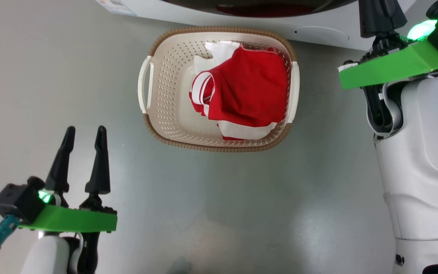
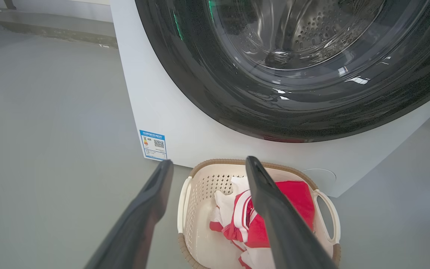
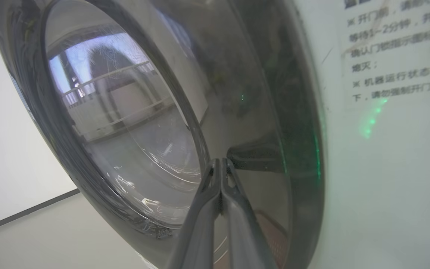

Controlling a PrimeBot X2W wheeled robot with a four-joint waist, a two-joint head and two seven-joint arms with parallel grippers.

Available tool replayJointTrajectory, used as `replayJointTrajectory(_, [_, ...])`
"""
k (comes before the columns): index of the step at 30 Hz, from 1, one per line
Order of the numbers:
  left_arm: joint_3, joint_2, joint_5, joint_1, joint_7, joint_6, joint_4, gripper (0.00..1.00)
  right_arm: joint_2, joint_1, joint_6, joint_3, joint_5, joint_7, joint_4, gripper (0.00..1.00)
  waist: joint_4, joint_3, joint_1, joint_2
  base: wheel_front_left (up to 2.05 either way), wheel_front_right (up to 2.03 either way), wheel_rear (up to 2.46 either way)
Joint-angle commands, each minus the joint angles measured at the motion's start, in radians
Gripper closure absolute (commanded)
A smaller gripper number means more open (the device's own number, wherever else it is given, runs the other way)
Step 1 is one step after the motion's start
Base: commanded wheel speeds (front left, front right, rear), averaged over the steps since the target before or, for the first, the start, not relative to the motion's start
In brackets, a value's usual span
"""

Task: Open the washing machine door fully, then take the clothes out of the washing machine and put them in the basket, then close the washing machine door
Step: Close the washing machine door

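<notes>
- Red and white clothes point(image 1: 249, 95) lie in the basket point(image 1: 169, 95), on the floor just near of the machine point(image 2: 155, 104). Only the door point(image 3: 267, 112) to do?
- Yes, and it looks shut or nearly. Right gripper point(image 3: 220, 164), pressed together and holding nothing, sits at its black rim; push square and steady till it latches
- Anything in the way?
- Basket stands below the door, clear of its swing, I judge. Left gripper point(image 1: 84, 131), spread and empty, hangs near-left over the floor, well apart
</notes>
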Motion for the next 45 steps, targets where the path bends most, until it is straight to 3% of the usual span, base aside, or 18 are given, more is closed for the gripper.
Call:
replayJointTrajectory(1, [0.036,0.035,-0.007,-0.019,-0.008,-0.003,-0.022,0.0,0.016,-0.041,-0.007,-0.01,-0.006,-0.005,-0.035,1.0,0.0,0.007,0.0,0.0,0.0,0.0,0.0])
replayJointTrajectory(15, [0.037,0.043,-0.005,-0.016,-0.008,-0.003,-0.01,0.0,0.016,0.039,-0.007,0.057,0.012,-0.005,-0.019,1.0,-0.027,-0.032,0.0,0.0,0.0,0.0,0.0])
replayJointTrajectory(18, [0.04,0.046,-0.002,-0.006,-0.008,-0.003,-0.012,0.0,0.016,0.087,-0.007,0.064,0.021,-0.005,-0.024,0.77,-0.04,-0.062,0.0,0.0,0.0,0.0,0.0])
replayJointTrajectory(20, [0.046,0.049,0.001,0.004,-0.008,-0.003,-0.01,0.0,0.016,0.122,-0.007,0.06,0.027,-0.005,-0.028,0.53,-0.052,-0.085,0.0,0.0,0.0,0.0,0.0])
replayJointTrajectory(21, [0.048,0.052,0.003,0.009,-0.008,-0.003,-0.008,0.0,0.016,0.141,-0.007,0.058,0.029,-0.005,-0.031,0.15,-0.058,-0.099,0.0,0.0,0.0,0.0,0.0])
replayJointTrajectory(22, [0.049,0.055,0.004,0.015,-0.008,-0.003,-0.006,0.0,0.016,0.161,-0.007,0.053,0.03,-0.005,-0.032,0.0,-0.065,-0.112,0.0,0.0,0.0,0.0,0.0])
replayJointTrajectory(45, [0.07,0.094,0.05,0.195,-0.008,-0.003,0.075,0.0,0.005,0.555,-0.007,0.051,0.059,-0.005,-0.013,0.0,-0.206,-0.414,0.0,0.0,0.0,0.0,0.0])
